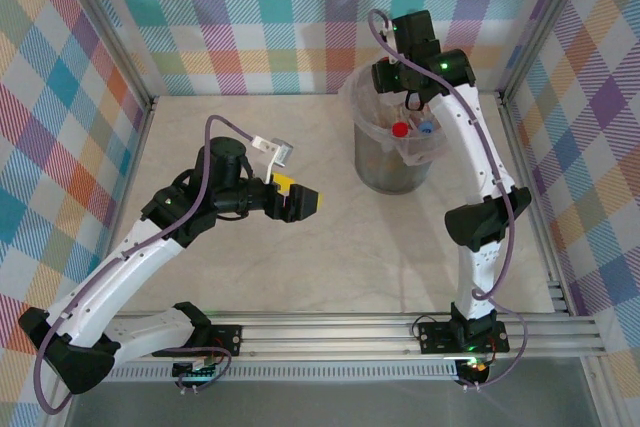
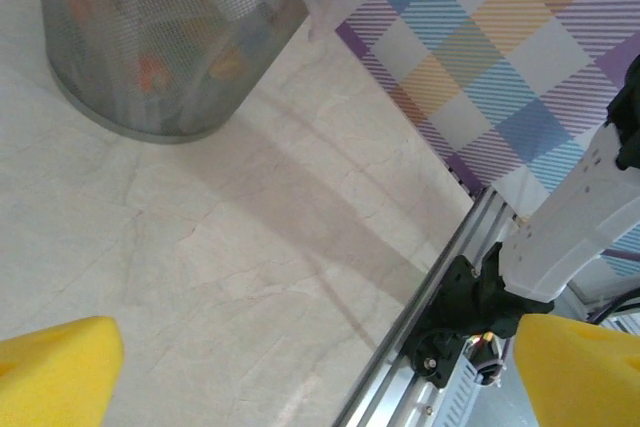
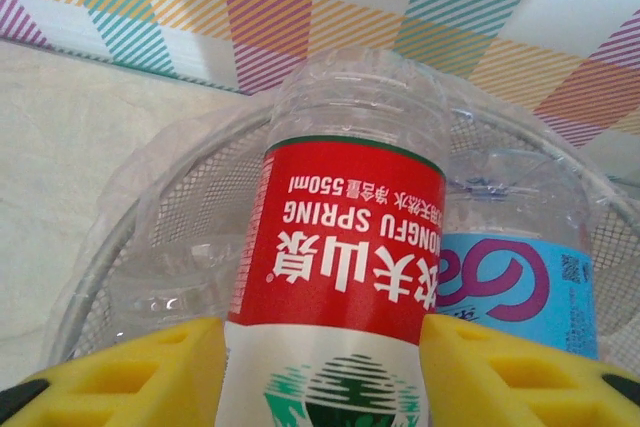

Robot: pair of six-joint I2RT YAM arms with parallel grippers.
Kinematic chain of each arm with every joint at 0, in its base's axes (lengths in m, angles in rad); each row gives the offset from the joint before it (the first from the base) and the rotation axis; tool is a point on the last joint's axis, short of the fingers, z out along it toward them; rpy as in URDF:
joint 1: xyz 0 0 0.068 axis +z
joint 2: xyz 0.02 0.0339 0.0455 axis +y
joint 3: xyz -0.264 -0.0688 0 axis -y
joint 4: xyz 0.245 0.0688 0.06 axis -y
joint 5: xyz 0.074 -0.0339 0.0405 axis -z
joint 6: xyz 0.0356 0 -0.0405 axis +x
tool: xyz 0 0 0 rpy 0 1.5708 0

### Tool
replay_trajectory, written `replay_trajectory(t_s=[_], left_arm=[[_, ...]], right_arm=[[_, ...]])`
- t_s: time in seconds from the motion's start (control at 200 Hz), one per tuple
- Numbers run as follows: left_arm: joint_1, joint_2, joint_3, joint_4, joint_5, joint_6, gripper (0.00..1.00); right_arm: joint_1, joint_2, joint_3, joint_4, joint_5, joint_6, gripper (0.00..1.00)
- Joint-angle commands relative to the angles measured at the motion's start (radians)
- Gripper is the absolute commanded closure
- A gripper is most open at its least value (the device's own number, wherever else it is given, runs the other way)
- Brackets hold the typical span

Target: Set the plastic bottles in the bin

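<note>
Pale desk, plaid walls: the right tool clamps the red-labelled bottle directly above the bin, long axis roughly level across its mouth; the left tool gapes empty, well apart.

On the red-label bottle, upside down: "NONGFU SPRING", "550ml", large white Chinese characters, a smaller Chinese line next to the volume. On the blue-label bottle behind it: big purple looping letters, not legible, plus a small QR-type code at right.
</note>
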Motion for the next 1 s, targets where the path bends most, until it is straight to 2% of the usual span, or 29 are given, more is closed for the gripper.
replay_trajectory(t_s=[0.0,0.095,0.265,0.54,0.68,0.835,0.995], left_arm=[[-0.015,-0.008,0.026,-0.015,-0.032,0.034,0.00],[-0.015,-0.009,0.029,-0.021,-0.063,0.040,0.00],[-0.015,-0.026,0.024,-0.020,-0.118,0.073,0.00],[-0.015,-0.100,-0.025,0.037,-0.210,0.119,0.00],[-0.014,-0.136,-0.054,0.043,-0.289,0.142,0.00],[-0.015,-0.184,-0.092,0.041,-0.408,0.179,0.00],[-0.015,-0.226,-0.147,0.039,-0.546,0.234,0.00]], right_arm=[[-0.004,-0.088,-0.015,-0.011,-0.043,-0.001,0.44],[-0.004,-0.136,-0.053,0.002,-0.075,0.003,0.41],[-0.004,-0.249,-0.170,0.032,-0.142,0.016,0.27],[-0.005,-0.571,-0.591,0.183,-0.217,0.080,0.00],[-0.005,-0.740,-0.809,0.278,-0.269,0.114,0.00],[-0.005,-0.965,-1.077,0.477,-0.223,0.149,0.00],[-0.006,-1.109,-1.229,0.548,-0.171,0.145,0.00]])
